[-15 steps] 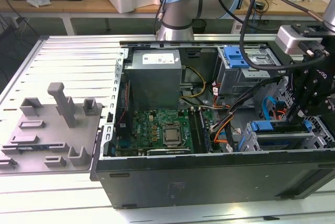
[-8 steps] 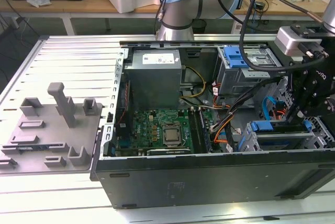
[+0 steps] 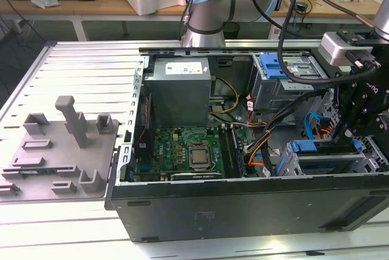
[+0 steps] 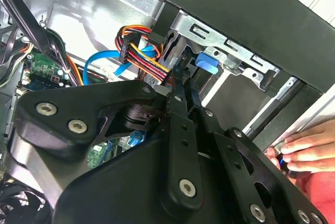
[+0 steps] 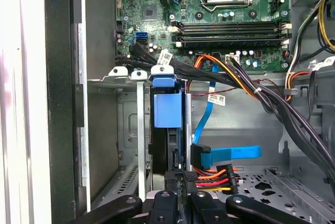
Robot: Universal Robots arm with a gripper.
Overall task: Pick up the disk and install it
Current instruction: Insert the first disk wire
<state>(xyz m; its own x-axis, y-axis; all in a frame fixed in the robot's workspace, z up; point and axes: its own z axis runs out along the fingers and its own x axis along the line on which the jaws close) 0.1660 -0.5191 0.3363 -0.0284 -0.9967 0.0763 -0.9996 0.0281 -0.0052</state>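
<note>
- You are looking at the end effector point(image 3: 347, 131) reaching down into the open computer case point(image 3: 243, 211) at the exterior view's right, over the grey drive cage point(image 3: 331, 161).
- The disk point(image 5: 168, 130) is standing on edge in a cage slot; its blue carrier bracket is facing the camera in the first wrist view, with the dark drive body below it.
- In both wrist views the black fingers point(image 4: 180, 103) are lying close together with the disk's edge between them; the end effector seems to be gripping the disk, though the contact itself is partly hidden.
- Labels: a white sticker is showing on the grey power-supply box point(image 3: 180, 90), and small white tags are hanging on the cables point(image 5: 217, 99); no writing on them is legible.
- The second wrist view is showing a person's hand point(image 4: 303, 150) at the case's outer edge.
- The first wrist view is showing the motherboard point(image 5: 209, 20), a blue data cable point(image 5: 230, 153) and a red-yellow-black power connector point(image 5: 212, 174) just beside the disk.
- The exterior view is showing a grey moulded fixture tray point(image 3: 58, 150) on the counter point(image 3: 73, 223), well apart from the case.
</note>
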